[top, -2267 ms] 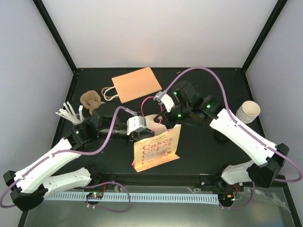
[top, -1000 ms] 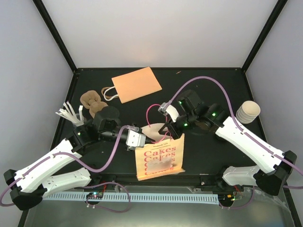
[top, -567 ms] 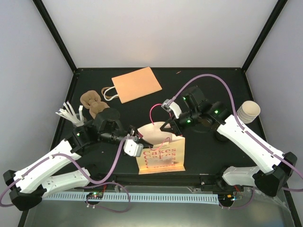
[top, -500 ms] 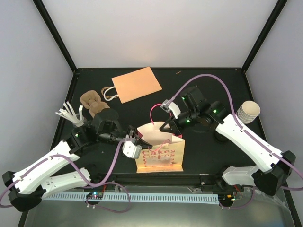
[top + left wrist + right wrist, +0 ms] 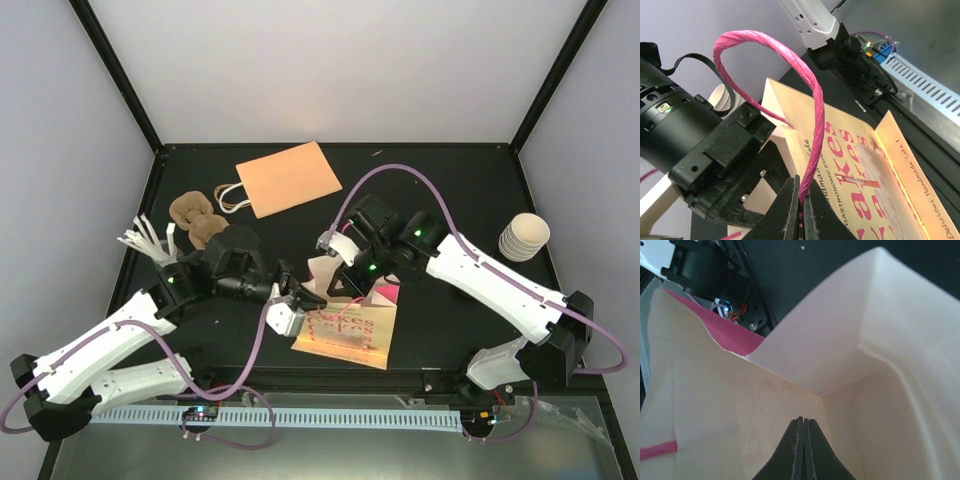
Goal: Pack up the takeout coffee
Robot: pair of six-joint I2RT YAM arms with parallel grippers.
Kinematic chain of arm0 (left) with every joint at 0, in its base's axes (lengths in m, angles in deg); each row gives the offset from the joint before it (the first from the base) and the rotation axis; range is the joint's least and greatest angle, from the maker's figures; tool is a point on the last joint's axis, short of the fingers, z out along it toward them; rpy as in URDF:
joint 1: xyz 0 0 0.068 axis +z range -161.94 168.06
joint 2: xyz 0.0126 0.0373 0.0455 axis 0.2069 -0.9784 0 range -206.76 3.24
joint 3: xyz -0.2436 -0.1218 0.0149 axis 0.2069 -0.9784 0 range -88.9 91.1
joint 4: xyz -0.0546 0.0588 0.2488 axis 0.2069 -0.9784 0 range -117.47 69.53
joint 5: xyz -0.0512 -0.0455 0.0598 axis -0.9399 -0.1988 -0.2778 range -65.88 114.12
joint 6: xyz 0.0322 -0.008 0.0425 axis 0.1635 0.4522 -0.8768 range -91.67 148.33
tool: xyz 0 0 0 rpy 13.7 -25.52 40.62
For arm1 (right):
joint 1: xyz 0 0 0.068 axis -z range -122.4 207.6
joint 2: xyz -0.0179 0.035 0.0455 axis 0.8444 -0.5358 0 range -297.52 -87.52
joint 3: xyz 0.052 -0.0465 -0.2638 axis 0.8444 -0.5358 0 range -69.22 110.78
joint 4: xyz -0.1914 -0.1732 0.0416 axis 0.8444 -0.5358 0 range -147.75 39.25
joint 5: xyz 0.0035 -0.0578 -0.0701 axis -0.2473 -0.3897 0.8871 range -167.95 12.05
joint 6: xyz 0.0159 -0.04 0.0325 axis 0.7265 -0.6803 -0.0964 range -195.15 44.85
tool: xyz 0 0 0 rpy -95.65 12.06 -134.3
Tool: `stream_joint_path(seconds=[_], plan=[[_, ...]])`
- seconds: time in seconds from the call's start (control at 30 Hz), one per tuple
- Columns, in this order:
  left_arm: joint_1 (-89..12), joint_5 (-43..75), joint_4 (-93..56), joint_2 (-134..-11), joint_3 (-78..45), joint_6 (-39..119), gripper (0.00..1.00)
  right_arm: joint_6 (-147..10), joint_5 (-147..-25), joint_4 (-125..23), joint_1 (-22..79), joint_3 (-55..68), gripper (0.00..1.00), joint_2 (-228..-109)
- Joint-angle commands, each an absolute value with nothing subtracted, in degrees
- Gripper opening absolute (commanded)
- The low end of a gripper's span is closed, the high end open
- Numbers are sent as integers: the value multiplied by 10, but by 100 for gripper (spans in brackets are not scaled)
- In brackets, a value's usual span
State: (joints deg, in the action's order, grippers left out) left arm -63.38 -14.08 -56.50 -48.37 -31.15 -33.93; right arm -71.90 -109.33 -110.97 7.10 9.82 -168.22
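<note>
Black worktop (image 5: 450,200), both arms reaching in over its middle. The printed bag (image 5: 350,335) sits near the front edge, about centre, tilted with its lettered face up and its mouth towards the arms. A flat bag (image 5: 288,178), plain tan, lies by the far edge, well apart from it. The brown carrier (image 5: 195,215) is over by the left edge, with the white sticks (image 5: 145,240) just beside it, nearer the front.

And the cup (image 5: 524,236): it's at the right edge, well apart from the bag, with neither arm touching it. Not packed.

Now the left gripper (image 5: 801,202): its fingers are clamped together on the bag's pink handle (image 5: 771,47), which loops up above the rim. From above, it (image 5: 303,297) sits at the bag's left top corner.

The right gripper (image 5: 801,425) is down in the bag's mouth, tips pressed together with no gap, right against the pale inner wall. Whether paper is pinched between them, I cannot tell. From above, it (image 5: 345,283) is at the bag's top edge, near the left one.
</note>
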Motion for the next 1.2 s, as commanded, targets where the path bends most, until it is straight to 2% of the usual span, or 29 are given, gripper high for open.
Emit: stream_joint_path(seconds=[0.0,0.23,0.4,0.5,0.77,1.07,1.17], plan=[[-635,-127,-563,-503,-265,-388,2,-725,-1058,-1133,69,117,1,-1673],[-635,-64,-557,-516,-252,-399,2,-698,-951,-1177,70,138,1,-1659],[-635,-3,-530,-521,-253,-399,2,-656,-827,-1191,70,140,1,-1647],[-635,32,-494,-523,-261,-392,2,-639,-754,-1195,70,157,1,-1651],[-638,47,-348,-492,-337,-340,2,-626,-673,-1186,70,197,1,-1673],[-647,27,-364,-433,-394,-261,2,-672,-790,-1179,64,196,1,-1692],[-648,25,-377,-410,-404,-247,7,-681,-809,-1182,44,200,1,-1693]])
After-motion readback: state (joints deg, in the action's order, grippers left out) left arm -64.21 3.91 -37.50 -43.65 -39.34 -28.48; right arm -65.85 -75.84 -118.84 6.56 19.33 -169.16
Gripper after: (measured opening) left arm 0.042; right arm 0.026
